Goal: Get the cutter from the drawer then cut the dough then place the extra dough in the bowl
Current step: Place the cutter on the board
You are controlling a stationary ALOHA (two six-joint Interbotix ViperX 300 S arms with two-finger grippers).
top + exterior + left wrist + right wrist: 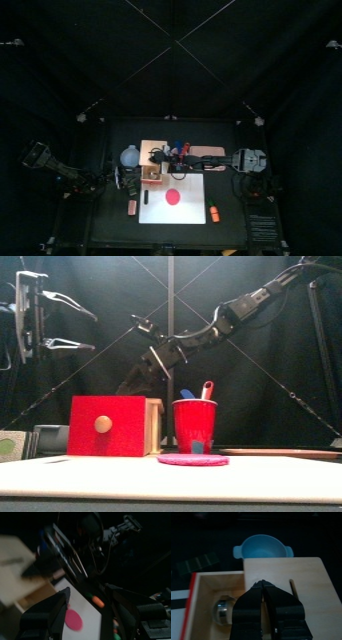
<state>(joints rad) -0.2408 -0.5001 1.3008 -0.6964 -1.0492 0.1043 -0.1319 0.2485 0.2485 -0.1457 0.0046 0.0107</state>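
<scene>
On the black table (114, 215), one white cutting board (194, 215) carries one red dough disc (174, 197). One metal cutter (223, 612) is seen inside the wooden box's (288, 572) drawer, below the closed, empty right pincer (264, 587). The left pincer (87, 332) is held open, aloft.

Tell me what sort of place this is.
Probably a robot booth staged as a toy kitchen: black curtains around a small black table, a white cutting board bearing a flat red dough disc, a pale wooden box with red drawer front.
</scene>
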